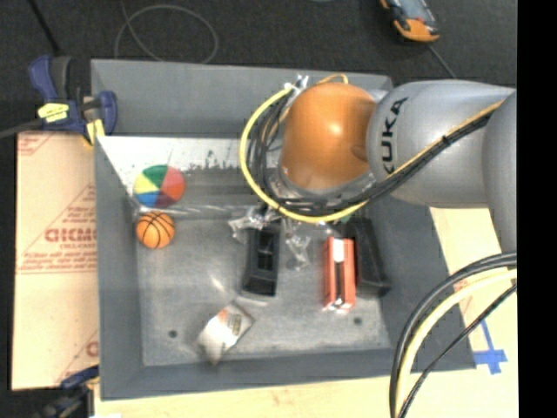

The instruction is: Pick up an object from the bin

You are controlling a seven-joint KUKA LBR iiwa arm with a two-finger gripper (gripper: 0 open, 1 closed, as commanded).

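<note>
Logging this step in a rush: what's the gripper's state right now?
Gripper: cannot be told. It sits low over the middle of the bin, next to a black block.

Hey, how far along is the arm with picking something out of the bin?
So far: the hand is low in the middle of the bin, above the black block. Under way: nothing visibly gripped. Left: gripping and lifting; the orange block, basketball and coloured ball lie on the floor.

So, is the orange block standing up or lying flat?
Lying flat: the orange block shows its long face, stretched along the bin floor.
</note>
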